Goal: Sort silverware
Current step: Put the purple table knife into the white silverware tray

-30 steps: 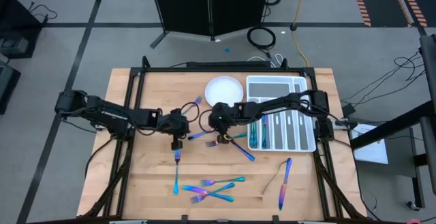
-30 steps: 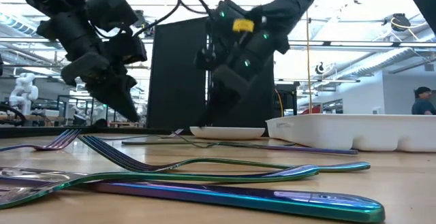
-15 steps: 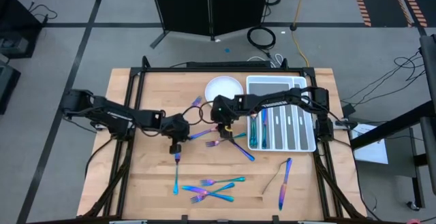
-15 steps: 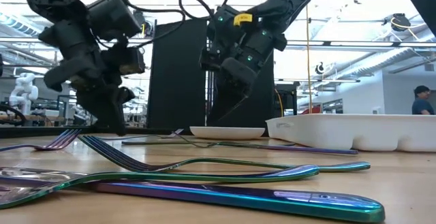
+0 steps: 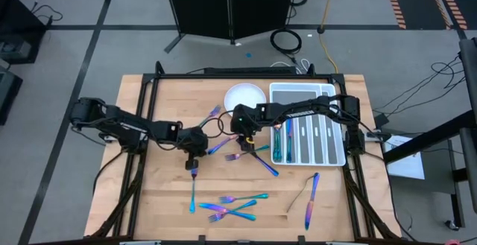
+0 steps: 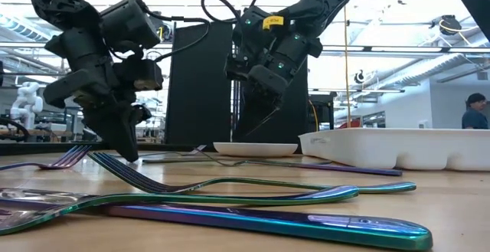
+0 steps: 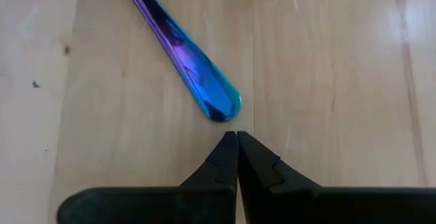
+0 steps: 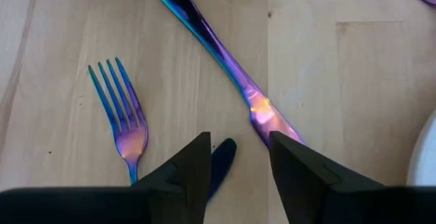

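Wooden table [image 5: 156,193] holds scattered silverware [image 5: 231,205]. Left gripper [image 7: 236,137] sits clenched empty beside a handle; right gripper [image 8: 238,157] hovers, jaws parted.

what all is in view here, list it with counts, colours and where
table: one, light wood, under everything
plate: one, white, round, far middle
cutlery tray: one, white, far right, some silverware inside
loose silverware: roughly ten forks, knives, spoons, iridescent blue-purple; cluster near front, pair front right, others mid-table
person: one, room's far right in the low view
left gripper: dark, jaws shut, low beside a knife handle left of centre
right gripper: dark, jaws open, above mid-table pieces
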